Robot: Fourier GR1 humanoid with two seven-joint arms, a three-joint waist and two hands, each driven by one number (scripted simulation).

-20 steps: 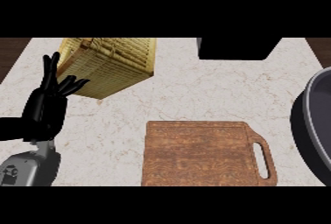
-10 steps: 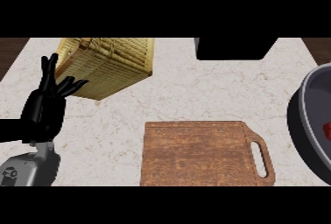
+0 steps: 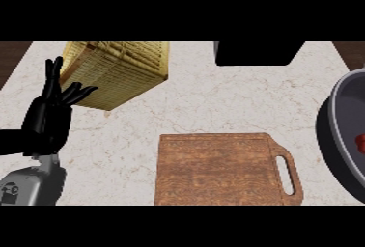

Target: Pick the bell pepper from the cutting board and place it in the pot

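A wooden cutting board (image 3: 217, 169) with a handle slot on its right lies at the lower middle of the counter; nothing is on it. At the right edge stands a dark grey pot (image 3: 341, 130), cut off by the frame, and a small red piece, apparently the bell pepper (image 3: 360, 144), shows inside it at the very edge. My left hand (image 3: 49, 116) rests open at the left, fingers up, beside a basket and well apart from the board. My right hand does not show.
A woven basket (image 3: 118, 72) stands at the upper left, just right of my left hand. A black box-like object (image 3: 257, 52) sits at the top right, beyond the board. Pale marble counter (image 3: 214, 106) runs between them.
The view has shifted slightly, bringing more of the pot in at the right. The red piece inside it came into sight half a second ago. My left hand has stayed put.
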